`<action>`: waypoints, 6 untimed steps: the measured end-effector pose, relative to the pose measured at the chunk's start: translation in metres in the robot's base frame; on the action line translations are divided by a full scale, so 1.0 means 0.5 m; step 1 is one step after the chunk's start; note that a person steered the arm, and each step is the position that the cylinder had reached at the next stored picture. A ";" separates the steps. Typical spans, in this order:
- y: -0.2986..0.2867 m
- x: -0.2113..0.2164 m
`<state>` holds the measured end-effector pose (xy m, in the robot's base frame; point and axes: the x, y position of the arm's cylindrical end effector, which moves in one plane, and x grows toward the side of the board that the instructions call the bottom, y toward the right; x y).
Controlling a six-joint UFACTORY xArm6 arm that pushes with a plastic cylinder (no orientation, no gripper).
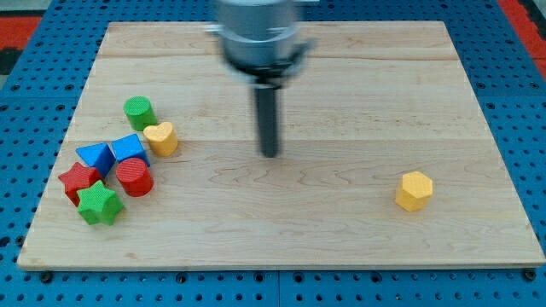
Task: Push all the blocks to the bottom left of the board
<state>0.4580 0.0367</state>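
My tip (pixel 270 153) rests on the wooden board (pixel 341 230) near its middle. It touches no block. A yellow hexagon block (pixel 415 190) lies alone at the view's lower right, well to the right of my tip. Several blocks cluster at the view's left: a green cylinder (pixel 138 112), a yellow heart (pixel 160 137), a blue triangle (pixel 95 157), a blue cube (pixel 130 148), a red cylinder (pixel 135 177), a red star (pixel 78 180) and a green star (pixel 101 204). The yellow heart is the nearest of these to my tip.
The board lies on a blue pegboard table (pixel 34 102). The arm's grey body (pixel 258 34) hangs over the board's top middle and hides part of it.
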 end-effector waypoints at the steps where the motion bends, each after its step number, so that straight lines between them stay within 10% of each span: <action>1: 0.268 0.030; 2: 0.437 0.104; 4: -0.046 0.176; 6: 0.120 0.167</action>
